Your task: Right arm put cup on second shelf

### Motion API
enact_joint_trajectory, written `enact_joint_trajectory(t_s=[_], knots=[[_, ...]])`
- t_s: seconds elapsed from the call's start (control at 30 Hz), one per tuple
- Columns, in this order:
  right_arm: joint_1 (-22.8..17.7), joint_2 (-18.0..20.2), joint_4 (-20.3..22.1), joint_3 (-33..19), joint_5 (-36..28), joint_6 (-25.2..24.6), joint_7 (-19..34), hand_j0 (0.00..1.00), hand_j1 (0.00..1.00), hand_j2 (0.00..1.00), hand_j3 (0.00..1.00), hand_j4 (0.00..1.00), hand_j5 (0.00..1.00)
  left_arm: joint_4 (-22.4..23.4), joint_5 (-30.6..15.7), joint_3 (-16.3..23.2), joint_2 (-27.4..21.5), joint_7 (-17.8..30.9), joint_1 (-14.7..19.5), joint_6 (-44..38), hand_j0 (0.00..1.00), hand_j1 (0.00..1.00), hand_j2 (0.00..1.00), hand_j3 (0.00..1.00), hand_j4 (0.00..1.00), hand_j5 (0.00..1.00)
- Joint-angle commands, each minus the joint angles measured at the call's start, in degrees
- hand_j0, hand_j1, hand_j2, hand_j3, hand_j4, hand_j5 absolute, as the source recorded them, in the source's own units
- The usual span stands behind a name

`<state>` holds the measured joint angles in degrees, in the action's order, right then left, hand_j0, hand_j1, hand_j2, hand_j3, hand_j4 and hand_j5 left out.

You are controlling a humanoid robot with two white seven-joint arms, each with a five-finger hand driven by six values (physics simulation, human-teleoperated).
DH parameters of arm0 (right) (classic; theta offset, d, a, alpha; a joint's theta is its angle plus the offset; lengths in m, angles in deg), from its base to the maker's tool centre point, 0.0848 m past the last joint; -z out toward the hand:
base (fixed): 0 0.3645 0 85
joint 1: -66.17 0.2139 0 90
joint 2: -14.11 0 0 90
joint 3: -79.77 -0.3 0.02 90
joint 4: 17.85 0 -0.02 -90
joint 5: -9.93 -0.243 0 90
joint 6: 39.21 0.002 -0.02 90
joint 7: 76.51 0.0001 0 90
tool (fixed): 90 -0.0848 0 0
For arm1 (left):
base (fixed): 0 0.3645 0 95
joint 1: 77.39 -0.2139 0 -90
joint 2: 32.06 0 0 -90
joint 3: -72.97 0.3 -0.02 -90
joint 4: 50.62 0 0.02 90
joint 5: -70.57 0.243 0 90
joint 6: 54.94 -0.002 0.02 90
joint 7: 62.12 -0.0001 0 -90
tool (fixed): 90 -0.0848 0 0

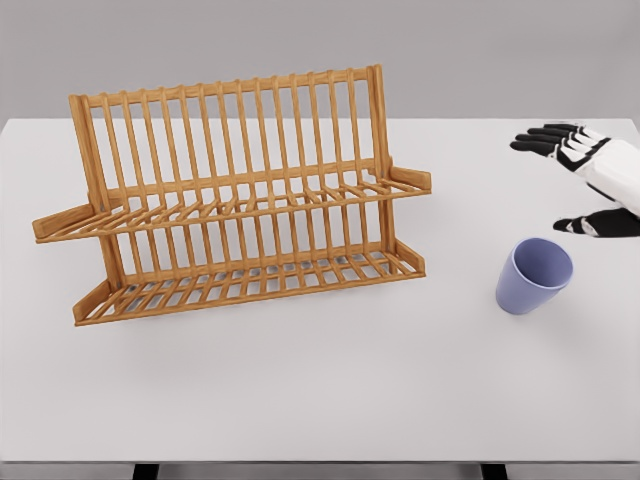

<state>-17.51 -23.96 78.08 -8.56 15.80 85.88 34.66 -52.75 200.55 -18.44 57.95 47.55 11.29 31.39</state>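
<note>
A light purple cup [534,275] stands on the white table [320,390] at the right, its mouth tilted toward me. My right hand [570,180] hovers above and behind the cup at the right edge, fingers spread and thumb apart, holding nothing. A wooden dish rack [235,200] with two slatted shelves stands on the table's left half; the upper shelf [250,205] and the lower shelf [250,280] both carry nothing. The left arm does not show.
The rack's tall slatted back rises behind both shelves. The table's front edge runs along the bottom of the view, its far edge behind the rack.
</note>
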Motion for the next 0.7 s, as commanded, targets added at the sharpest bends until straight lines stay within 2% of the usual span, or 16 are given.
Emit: enact_joint_trajectory(t_s=[0.0,0.1,0.17,0.27,0.37,0.47,0.57,0.67], knots=[[0.00,0.11,-0.39,-0.17,-8.50,-0.08,7.22,1.00,1.00,1.00,1.00,1.00,1.00,0.02,0.02,0.01,0.00,0.02,0.00,-0.03,1.00,1.00,1.00,1.00,1.00,1.00],[-0.09,0.19,-0.39,0.00,-9.12,-0.08,8.72,1.00,1.00,1.00,1.00,1.00,1.00,0.02,0.02,0.01,0.00,0.02,0.00,-0.03,1.00,1.00,1.00,1.00,1.00,1.00],[-0.79,4.67,-0.48,1.41,-11.92,-0.08,8.72,1.00,1.00,1.00,1.00,1.00,1.00,0.02,0.02,0.01,0.00,0.02,0.00,-0.03,1.00,1.00,1.00,1.00,1.00,1.00],[-3.60,11.71,-1.01,2.47,-22.74,-0.08,8.98,1.00,1.00,1.00,1.00,1.00,1.00,0.02,0.02,0.01,0.00,0.02,0.00,-0.03,1.00,1.00,1.00,1.00,1.00,1.00],[-3.69,12.50,-1.97,2.46,-24.14,-0.08,9.33,1.00,1.00,1.00,1.00,1.00,1.00,0.02,0.02,0.01,0.00,0.02,0.00,-0.03,1.00,1.00,1.00,1.00,1.00,1.00],[-5.19,13.99,-2.24,3.78,-30.29,-0.08,8.98,1.00,1.00,1.00,1.00,1.00,1.00,0.02,0.02,0.01,0.00,0.02,0.00,-0.03,1.00,1.00,1.00,1.00,1.00,1.00],[-5.10,15.93,-2.59,8.53,-37.32,-0.08,8.89,1.00,1.00,1.00,1.00,1.00,1.00,-0.07,0.02,0.01,0.00,0.02,0.00,-0.03,1.00,1.00,1.00,1.00,1.00,1.00],[-6.41,15.84,-4.08,9.58,-42.16,-0.08,9.16,1.00,1.00,1.00,1.00,1.00,1.00,0.02,0.02,0.01,0.00,0.02,0.00,-0.03,1.00,1.00,1.00,1.00,1.00,1.00]])
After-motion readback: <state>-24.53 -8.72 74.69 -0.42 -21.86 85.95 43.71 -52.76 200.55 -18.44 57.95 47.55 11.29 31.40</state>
